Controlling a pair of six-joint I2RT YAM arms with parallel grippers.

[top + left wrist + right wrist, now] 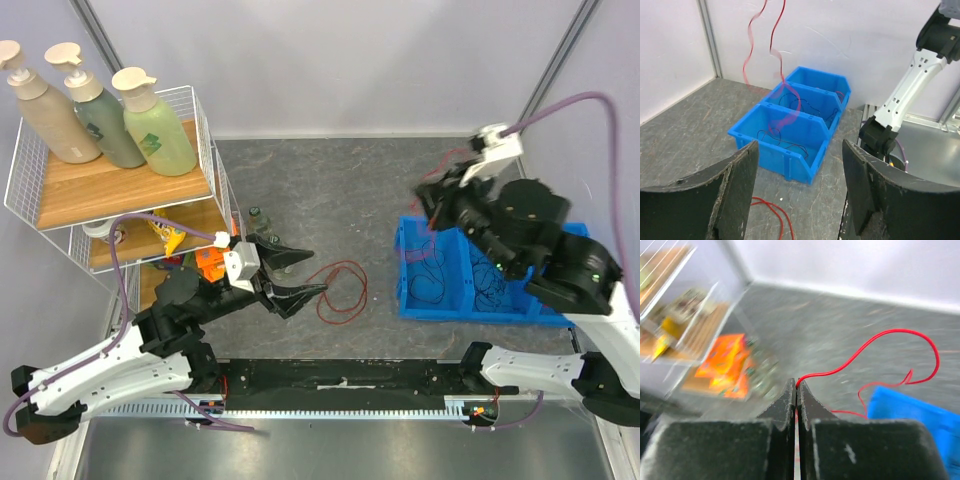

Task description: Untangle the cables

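Top external shows the left arm's jaws spread wide, holding nothing, just left of a red cable loop (341, 290) lying on the grey surface (330, 180). The right arm hangs over the blue bins (450, 308). In the right wrist view the right arm's jaws are pressed together on a red cable (875, 342) that arcs away toward the bins. Thin black cables (432, 272) lie inside the bins, and the left wrist view shows a red strand (774, 35) hanging above them.
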